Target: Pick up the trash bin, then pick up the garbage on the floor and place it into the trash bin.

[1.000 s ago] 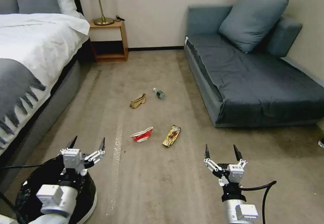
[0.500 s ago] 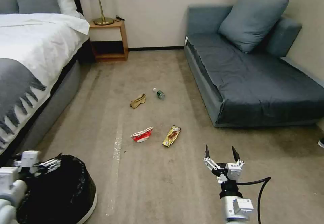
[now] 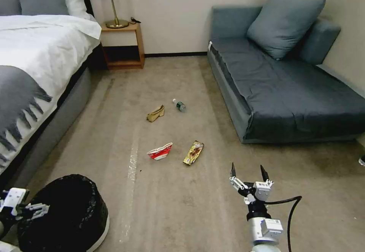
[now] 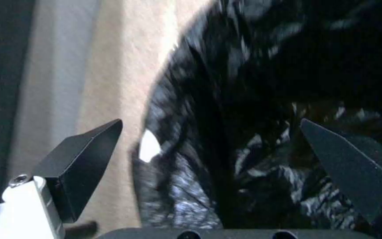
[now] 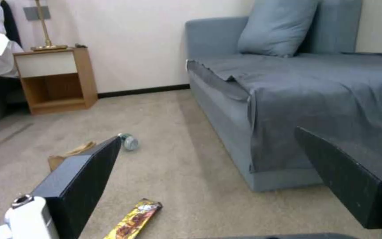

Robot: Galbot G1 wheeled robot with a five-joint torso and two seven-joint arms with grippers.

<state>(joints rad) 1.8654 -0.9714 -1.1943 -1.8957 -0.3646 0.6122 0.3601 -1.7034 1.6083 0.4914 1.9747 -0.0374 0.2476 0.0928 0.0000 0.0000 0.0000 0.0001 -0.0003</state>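
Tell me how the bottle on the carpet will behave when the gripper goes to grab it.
The bottle lies on its side, so a nudge will probably roll it. Its clear body looks like thin plastic, likely light and apt to dent under a squeeze. The smooth round surface may slip between the open right gripper's narrow fingertips.

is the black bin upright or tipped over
Upright: the round black bag-lined trash bin stands on its base on the carpet, mouth facing up, beside the open left gripper.

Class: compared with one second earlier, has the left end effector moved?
Yes. The left end effector swung from above the trash bin to its bed-side rim.
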